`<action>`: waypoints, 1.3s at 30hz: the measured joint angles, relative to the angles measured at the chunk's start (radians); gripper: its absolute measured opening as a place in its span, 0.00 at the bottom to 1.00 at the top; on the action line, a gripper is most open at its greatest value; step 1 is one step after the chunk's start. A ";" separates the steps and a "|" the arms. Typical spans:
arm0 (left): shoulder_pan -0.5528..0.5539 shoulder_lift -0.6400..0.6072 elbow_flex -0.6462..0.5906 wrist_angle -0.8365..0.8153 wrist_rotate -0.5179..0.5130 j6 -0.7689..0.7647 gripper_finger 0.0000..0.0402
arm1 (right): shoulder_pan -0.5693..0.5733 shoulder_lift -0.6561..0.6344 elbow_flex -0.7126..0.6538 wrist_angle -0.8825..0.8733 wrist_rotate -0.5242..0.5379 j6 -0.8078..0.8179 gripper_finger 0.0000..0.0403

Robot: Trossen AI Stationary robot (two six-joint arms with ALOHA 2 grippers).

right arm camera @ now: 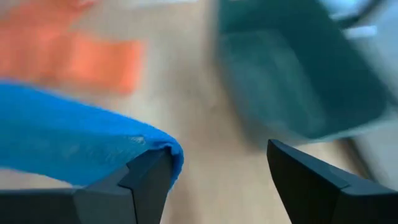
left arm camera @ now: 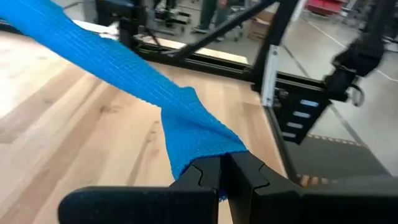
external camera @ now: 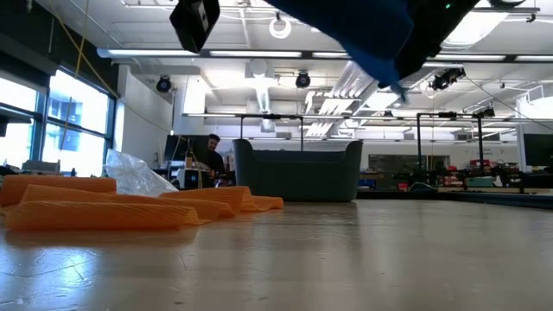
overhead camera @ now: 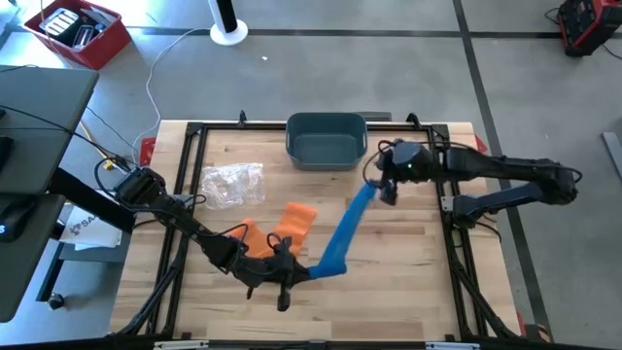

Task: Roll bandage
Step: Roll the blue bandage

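Blue woven fabric bandage [overhead camera: 346, 231] is held stretched above the wooden table [overhead camera: 408, 282], one end clamped in the left gripper [left arm camera: 221, 171]. Its far end drapes one finger of the right gripper [right arm camera: 211, 171], jaws spread apart, apparently kept taut for rolling.

A big open robotics lab or workshop: bare ceiling ducts [external camera: 346, 82] and strip lights overhead, tall windows [external camera: 52, 121] along one side, a person [external camera: 210, 157] seated at a far workbench, and a grey concrete floor [overhead camera: 408, 78] around the wooden desk [overhead camera: 389, 282].
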 joint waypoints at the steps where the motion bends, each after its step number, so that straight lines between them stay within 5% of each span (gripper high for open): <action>1: 0.003 0.000 0.000 0.005 0.011 0.000 0.00 | -0.016 0.000 0.021 -0.046 -0.081 -0.022 0.63; 3: 0.010 0.000 0.000 0.011 0.029 0.000 0.00 | -0.042 0.000 0.057 -0.111 -0.087 -0.012 0.63; 6: 0.019 0.000 0.000 0.015 0.043 0.000 0.00 | -0.070 0.000 0.073 -0.104 0.276 0.091 0.63; 7: 0.021 0.000 0.000 0.021 0.046 0.000 0.00 | -0.081 0.000 0.073 -0.107 0.312 0.057 0.63; 8: 0.022 0.000 0.000 0.027 0.047 0.000 0.00 | -0.101 0.004 0.073 -0.114 0.245 -0.005 0.63; 11: 0.019 0.000 0.000 0.032 0.067 0.001 0.00 | -0.182 0.026 0.072 -0.146 -0.283 -0.150 0.63; 13: 0.017 0.000 0.000 0.036 0.100 0.000 0.00 | -0.202 0.042 0.072 -0.180 -0.511 -0.234 0.63; 15: 0.021 0.000 0.000 0.040 0.128 -0.002 0.00 | -0.202 0.049 0.072 -0.157 -0.466 -0.239 0.63; 18: 0.028 0.000 0.000 0.055 0.158 -0.008 0.00 | -0.203 0.053 0.072 -0.058 -0.140 -0.175 0.63; 20: 0.033 -0.001 0.000 0.066 0.179 -0.012 0.00 | -0.206 0.051 0.072 -0.052 -0.093 -0.163 0.63; 24: 0.046 0.000 0.000 0.060 0.186 -0.018 0.00 | -0.232 0.056 0.071 -0.164 -0.583 -0.286 0.63; 27: 0.057 0.000 0.000 0.060 0.186 -0.018 0.00 | -0.231 0.058 0.071 -0.188 -0.751 -0.308 0.63; 33: 0.072 0.000 0.000 0.069 0.181 -0.008 0.00 | -0.154 0.057 0.071 -0.156 -0.543 -0.187 0.63; 39: 0.049 0.000 0.000 0.074 0.119 0.041 0.00 | 0.112 -0.026 0.017 -0.204 -0.275 -0.026 0.63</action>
